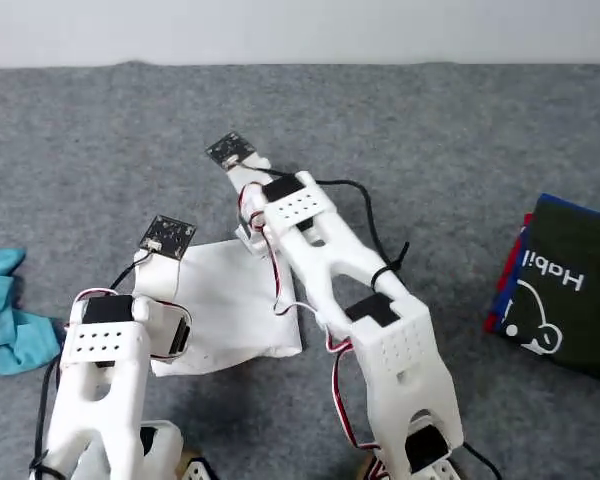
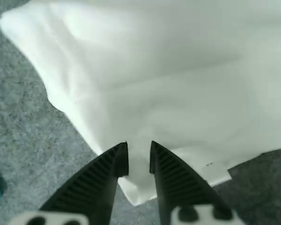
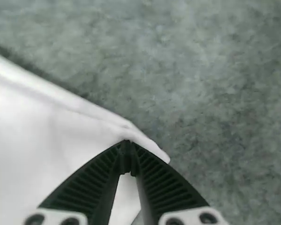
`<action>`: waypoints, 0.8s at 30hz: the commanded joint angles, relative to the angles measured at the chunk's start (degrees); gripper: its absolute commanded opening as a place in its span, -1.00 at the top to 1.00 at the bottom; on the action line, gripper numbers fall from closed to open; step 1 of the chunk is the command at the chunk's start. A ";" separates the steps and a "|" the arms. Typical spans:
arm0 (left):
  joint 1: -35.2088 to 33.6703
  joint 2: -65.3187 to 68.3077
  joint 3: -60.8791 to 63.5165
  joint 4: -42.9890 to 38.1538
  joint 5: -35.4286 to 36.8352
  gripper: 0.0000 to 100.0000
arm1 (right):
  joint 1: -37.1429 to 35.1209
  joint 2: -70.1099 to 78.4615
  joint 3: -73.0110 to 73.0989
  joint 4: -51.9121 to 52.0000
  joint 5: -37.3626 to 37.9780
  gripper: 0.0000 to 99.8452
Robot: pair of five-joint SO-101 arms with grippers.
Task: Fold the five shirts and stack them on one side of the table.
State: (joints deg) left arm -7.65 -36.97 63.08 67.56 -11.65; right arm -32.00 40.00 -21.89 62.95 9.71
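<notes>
A white shirt point(image 1: 235, 300) lies partly folded on the grey carpeted table, between my two arms. My left gripper point(image 2: 139, 151) is at the shirt's left edge, its jaws partly open over the white cloth point(image 2: 178, 84), with none of it between them. My right gripper point(image 3: 126, 146) is shut on a far corner of the white shirt point(image 3: 47, 140), and that corner pokes out just past the fingertips. A dark green folded shirt point(image 1: 565, 285) tops a stack at the right edge, with blue and red layers under it. A teal shirt point(image 1: 5, 320) lies crumpled at the left edge.
The left arm point(image 1: 105, 345) stands at the front left and the right arm point(image 1: 380, 320) runs from the front centre toward the middle. Bare grey carpet point(image 1: 440, 130) stretches across the back and between the white shirt and the stack.
</notes>
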 commanded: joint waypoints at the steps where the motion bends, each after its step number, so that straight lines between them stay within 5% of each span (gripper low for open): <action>1: -0.09 -1.14 -0.13 -0.97 -0.18 0.83 | 3.03 0.66 -5.54 0.31 0.53 0.98; 13: -0.26 -1.67 -1.01 -0.44 -0.18 0.83 | 0.22 0.75 -22.86 18.24 0.53 0.98; 19: -0.35 -1.67 -10.07 6.42 0.18 0.83 | -2.51 0.75 -31.21 30.64 0.35 0.98; 24: -6.95 -1.67 -18.51 8.00 0.18 0.83 | -2.95 0.75 -34.46 37.76 0.00 0.98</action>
State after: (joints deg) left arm -10.46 -37.23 50.33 74.42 -11.91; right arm -34.55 41.32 -52.40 97.05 9.71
